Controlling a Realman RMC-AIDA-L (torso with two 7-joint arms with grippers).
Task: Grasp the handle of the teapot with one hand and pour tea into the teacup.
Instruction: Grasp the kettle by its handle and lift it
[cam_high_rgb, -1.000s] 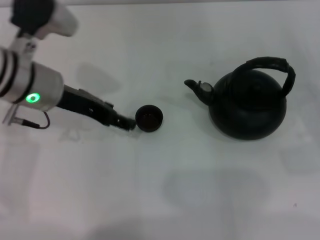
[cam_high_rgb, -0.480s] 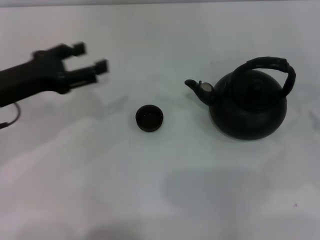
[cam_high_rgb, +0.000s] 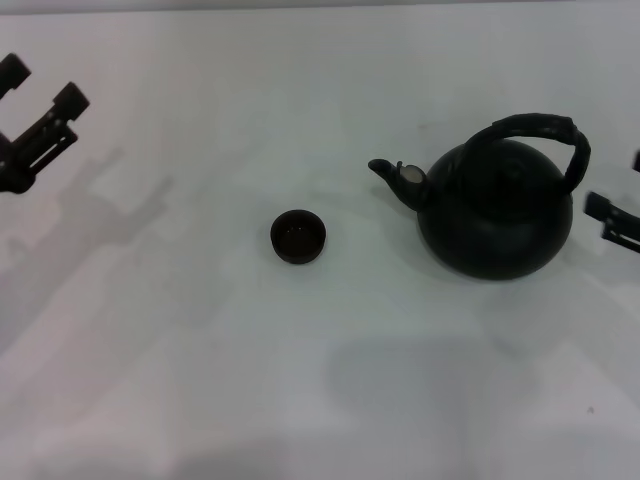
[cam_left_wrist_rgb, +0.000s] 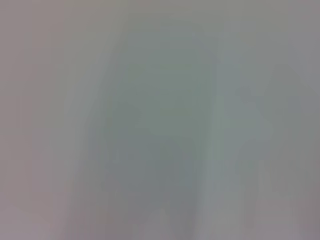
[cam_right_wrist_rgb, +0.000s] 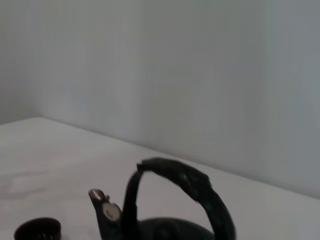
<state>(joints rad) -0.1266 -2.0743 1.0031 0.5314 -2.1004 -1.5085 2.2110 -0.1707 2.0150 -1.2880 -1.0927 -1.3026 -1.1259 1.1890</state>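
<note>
The matte-black teapot (cam_high_rgb: 495, 215) stands upright on the white table at the right, its spout (cam_high_rgb: 385, 170) pointing left toward the teacup (cam_high_rgb: 298, 237). The black arched handle (cam_high_rgb: 540, 128) stands up over its top. My right gripper (cam_high_rgb: 615, 185) is just in view at the right edge, open, beside the teapot and apart from it. My left gripper (cam_high_rgb: 42, 85) is open and empty at the far left edge, well away from the cup. The right wrist view shows the handle (cam_right_wrist_rgb: 185, 180), the teapot (cam_right_wrist_rgb: 165, 227) and the teacup (cam_right_wrist_rgb: 37, 229).
The white table (cam_high_rgb: 300, 380) bears only the teapot and the cup. A pale wall (cam_right_wrist_rgb: 200, 75) stands behind the table in the right wrist view. The left wrist view shows only a blurred grey surface.
My left gripper has drawn back from beside the teacup to the far left edge, open. My right gripper has come into view at the right edge beside the teapot. Teapot and cup have not moved.
</note>
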